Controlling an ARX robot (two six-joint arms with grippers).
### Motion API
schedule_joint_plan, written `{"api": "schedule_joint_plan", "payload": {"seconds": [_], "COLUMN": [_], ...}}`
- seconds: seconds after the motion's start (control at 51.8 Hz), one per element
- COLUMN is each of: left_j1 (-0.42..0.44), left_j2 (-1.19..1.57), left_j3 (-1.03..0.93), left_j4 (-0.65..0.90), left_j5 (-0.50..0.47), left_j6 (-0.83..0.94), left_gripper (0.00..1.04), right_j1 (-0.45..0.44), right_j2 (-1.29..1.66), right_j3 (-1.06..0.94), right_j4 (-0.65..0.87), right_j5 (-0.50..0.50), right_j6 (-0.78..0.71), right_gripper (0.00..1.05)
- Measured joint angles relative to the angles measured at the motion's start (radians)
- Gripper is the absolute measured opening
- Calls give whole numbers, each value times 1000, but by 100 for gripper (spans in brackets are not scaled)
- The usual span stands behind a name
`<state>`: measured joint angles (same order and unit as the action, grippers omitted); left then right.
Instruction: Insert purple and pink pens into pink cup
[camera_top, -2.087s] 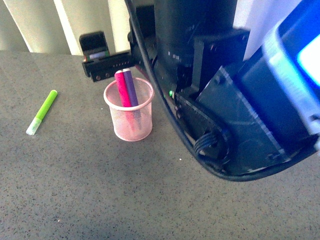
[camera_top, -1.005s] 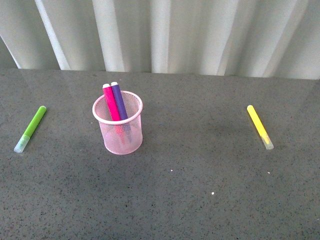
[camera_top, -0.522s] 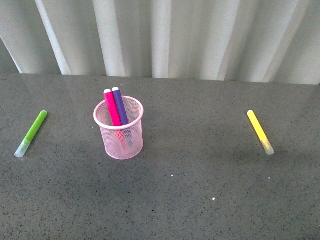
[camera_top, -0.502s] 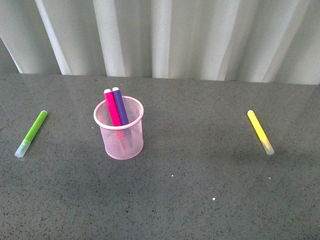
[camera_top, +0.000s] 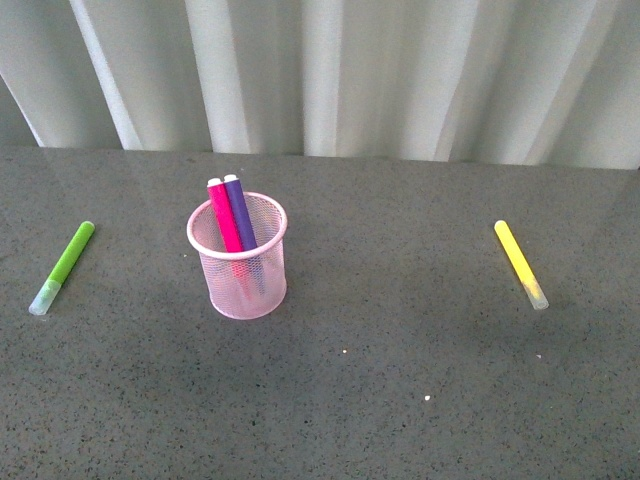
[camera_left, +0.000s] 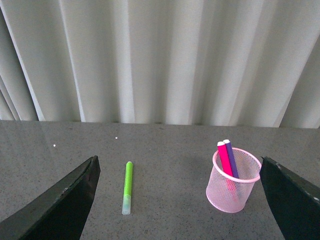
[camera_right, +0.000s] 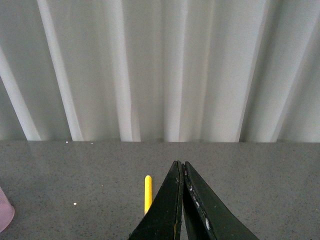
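Inside the pink cup (camera_top: 237, 262): pink pen (camera_top: 223, 214), purple pen (camera_top: 239, 210), both leaning; left end effector (camera_left: 175, 200) wide open, empty; right end effector (camera_right: 182, 200) closed, empty; withdraw clear, no nudging.

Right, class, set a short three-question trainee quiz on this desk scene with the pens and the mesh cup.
1. True or false: the pink pen and purple pen both stand inside the pink cup.
2. Which marker lies on the table on the robot's right: A lime green, B yellow, C purple?
3. Fill in: the left gripper is ____ and the right gripper is ____.

Key: 1 true; 2 B, the yellow marker; 3 open, shut.
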<state>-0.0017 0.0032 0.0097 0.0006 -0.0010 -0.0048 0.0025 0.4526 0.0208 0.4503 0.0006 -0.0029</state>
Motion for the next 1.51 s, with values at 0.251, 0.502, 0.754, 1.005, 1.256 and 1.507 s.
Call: {"api": "schedule_joint_plan", "payload": {"seconds": [0.251, 0.502, 0.754, 1.005, 1.256, 1.507], "left_j1": [0, 0, 0, 0, 0, 0], "left_j2": [0, 0, 0, 0, 0, 0], "left_j3": [0, 0, 0, 0, 0, 0], "left_j4": [0, 0, 0, 0, 0, 0], "left_j5": [0, 0, 0, 0, 0, 0], "left_j6": [0, 0, 0, 0, 0, 0], "left_gripper": [98, 98, 98, 98, 98, 98], "right_j1": [0, 0, 0, 0, 0, 0], "right_j2": [-117, -200, -266, -448, -448, -448], "right_j3": [0, 0, 0, 0, 0, 0], "right_j4": [-113, -192, -261, -446, -449, -449], "right_j5": [0, 0, 0, 0, 1, 1], "right_j6": [0, 0, 0, 0, 0, 0], "right_gripper": [3, 3, 3, 3, 3, 39]}}
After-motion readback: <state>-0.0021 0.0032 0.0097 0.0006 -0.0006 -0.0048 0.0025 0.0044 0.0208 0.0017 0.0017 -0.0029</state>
